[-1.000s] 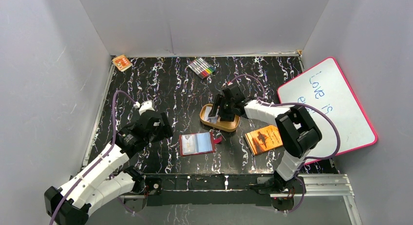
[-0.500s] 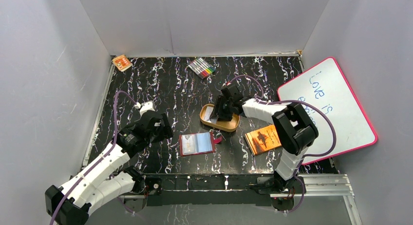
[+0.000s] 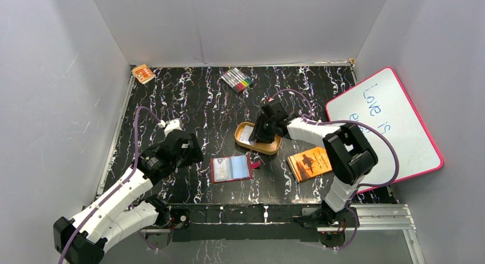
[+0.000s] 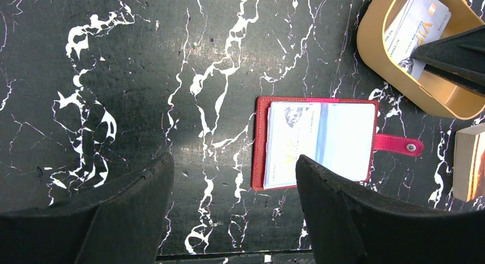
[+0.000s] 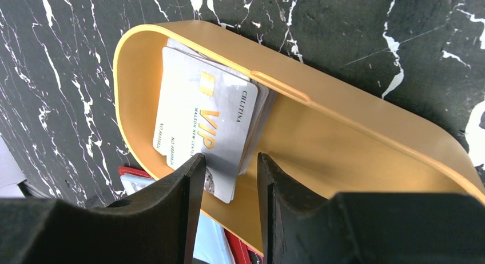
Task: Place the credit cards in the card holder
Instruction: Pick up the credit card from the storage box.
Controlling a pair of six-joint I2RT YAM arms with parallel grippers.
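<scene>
Right gripper point(image 5: 229, 161) reaches down into the orange oval tray point(image 5: 343, 110), and its two black fingers stand a little apart with the lower corner of the top card between them. Whether they already press on it cannot be told. The credit cards point(image 5: 200, 115) lie as a small stack that leans against the far wall of this tray; the top one is pale grey with gold print.

The left gripper point(image 4: 234, 218) hangs wide open above bare table, just to the left of the card holder point(image 4: 317, 141), and it holds nothing. The card holder lies opened flat near the front edge of the table, in front of the tray, with its snap tab pointing to the right. A pale card with gold print point(image 4: 289, 144) shows in its left sleeve.

The table point(image 3: 189, 98) is black with thin white veins, like marble. Plain grey walls point(image 3: 229, 24) close it at the back and on both sides. At the back edge lie a set of coloured markers point(image 3: 237, 79) and, in the left corner, a small orange packet point(image 3: 143, 74). An orange-brown book point(image 3: 309, 163) lies to the right of the card holder, near the right arm. A whiteboard point(image 3: 389, 121) with a pink frame and blue writing leans at the right side. A metal rail point(image 3: 377, 215) runs along the front, where the arm bases are fixed.
</scene>
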